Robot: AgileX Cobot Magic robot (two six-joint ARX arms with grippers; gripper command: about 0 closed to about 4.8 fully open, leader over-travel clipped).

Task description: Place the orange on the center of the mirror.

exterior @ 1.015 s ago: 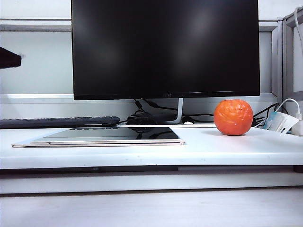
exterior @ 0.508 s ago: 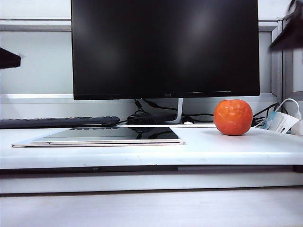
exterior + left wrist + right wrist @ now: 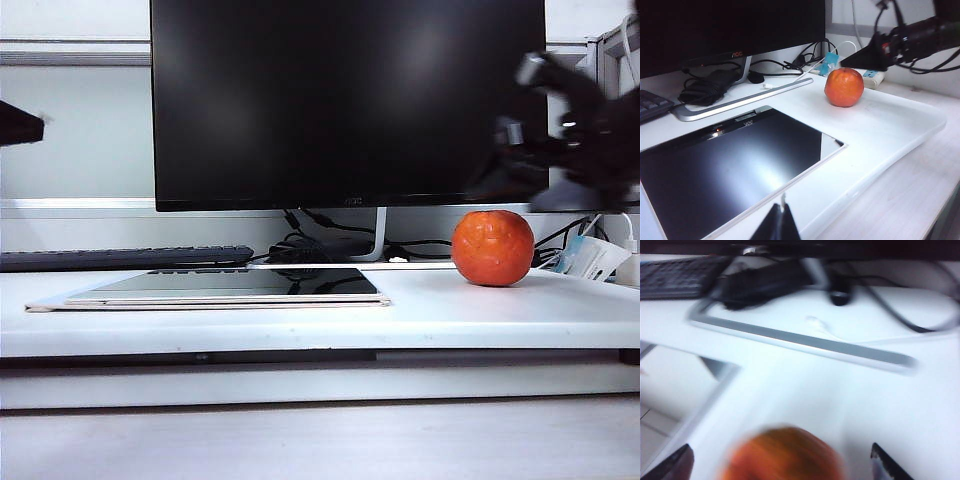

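The orange (image 3: 492,247) sits on the white table, right of the mirror (image 3: 230,285), which lies flat and bare. In the exterior view my right gripper (image 3: 535,130) is a dark blur just above and right of the orange. From the right wrist its fingers (image 3: 677,465) stand wide apart, open, with the blurred orange (image 3: 785,452) low between them and no contact visible. The left wrist view shows the orange (image 3: 844,87) beyond the mirror's (image 3: 730,165) far corner, and the right gripper (image 3: 865,54) hovering beside it. My left gripper (image 3: 781,222) is shut and empty, over the mirror's near edge.
A big black monitor (image 3: 350,100) stands behind, on a silver foot (image 3: 740,100). A black keyboard (image 3: 120,258) lies at back left, with cables (image 3: 320,245) behind the mirror. A white adapter with blue tag (image 3: 598,258) sits right of the orange. The table's front edge (image 3: 900,150) is rounded.
My right arm has swung in from the upper right and dropped toward the orange. The orange, the mirror and the left arm have stayed put.
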